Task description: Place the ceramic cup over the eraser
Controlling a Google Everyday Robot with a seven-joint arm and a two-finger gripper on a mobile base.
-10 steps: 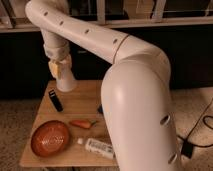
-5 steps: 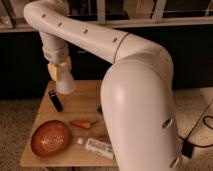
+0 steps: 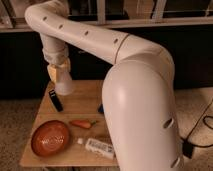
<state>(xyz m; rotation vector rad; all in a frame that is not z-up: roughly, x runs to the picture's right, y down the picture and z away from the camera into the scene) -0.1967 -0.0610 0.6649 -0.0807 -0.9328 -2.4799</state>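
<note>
A: What's around the target?

B: Orange bowl (image 3: pixel 50 138) at the front left of the table (image 3: pixel 82 102), a carrot (image 3: pixel 81 123) just right of it, and a white printed bottle (image 3: pixel 99 148) lying flat near the front edge. A bit of blue pad (image 3: pixel 101 108) peeks out from behind the arm (image 3: pixel 135 95). The arm's big white shell covers the whole right half of the table, so nothing past it can be read.

A: Surface, room?

B: Small light wooden table on a speckled floor (image 3: pixel 15 112). Dark wall or cabinets behind, with a pale ledge running across the top. A black cable (image 3: pixel 202 125) lies on the floor at far right.

A: Gripper?

B: The gripper (image 3: pixel 59 72) hangs at the table's back left, pointing down. The ceramic cup (image 3: pixel 64 85) sits at its tip with the wider end down, so it looks held, but the jaws are hidden behind the wrist and cup. Can't tell how far they're open.

A: Eraser?

B: The eraser (image 3: pixel 55 99) lies flat on the table, just below and slightly left of the cup's lower rim. Whether the cup touches it or the table, I can't tell.
</note>
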